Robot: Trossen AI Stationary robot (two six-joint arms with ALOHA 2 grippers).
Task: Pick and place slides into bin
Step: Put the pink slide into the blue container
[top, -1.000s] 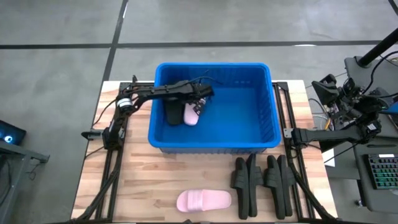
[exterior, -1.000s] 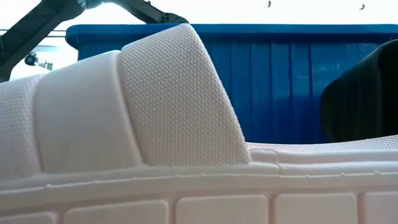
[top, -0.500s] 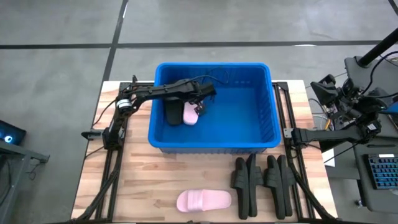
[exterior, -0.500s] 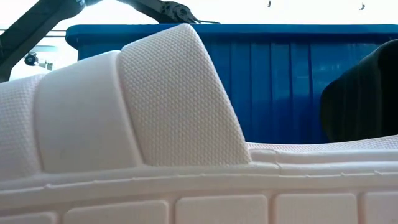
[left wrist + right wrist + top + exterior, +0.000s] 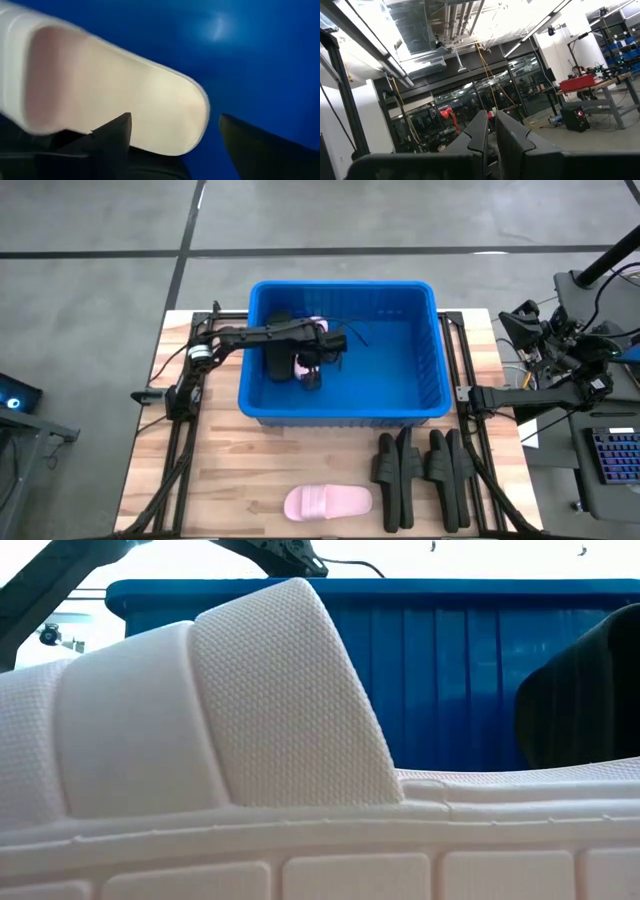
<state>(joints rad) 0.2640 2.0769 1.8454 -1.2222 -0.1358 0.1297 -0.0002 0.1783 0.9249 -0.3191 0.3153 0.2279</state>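
Blue plastic walled the bin (image 5: 425,395) where my left gripper (image 5: 316,370) hung low with its fingers (image 5: 112,137) spread apart, holding nothing, over a pink slide (image 5: 120,107) lying beside a black slide (image 5: 278,364) at the bin's left side. Another pink slide (image 5: 328,503) and black slides (image 5: 420,475) lay on the table (image 5: 220,470) near me. My right gripper (image 5: 490,132), pinched shut, waited off to the right.

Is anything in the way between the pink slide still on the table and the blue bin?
Nothing visible blocks it. The pink slide lies on bare table in front of the bin, with only the bin's front wall to clear. The black slides lie off to its right. The left end effector is open inside the bin.
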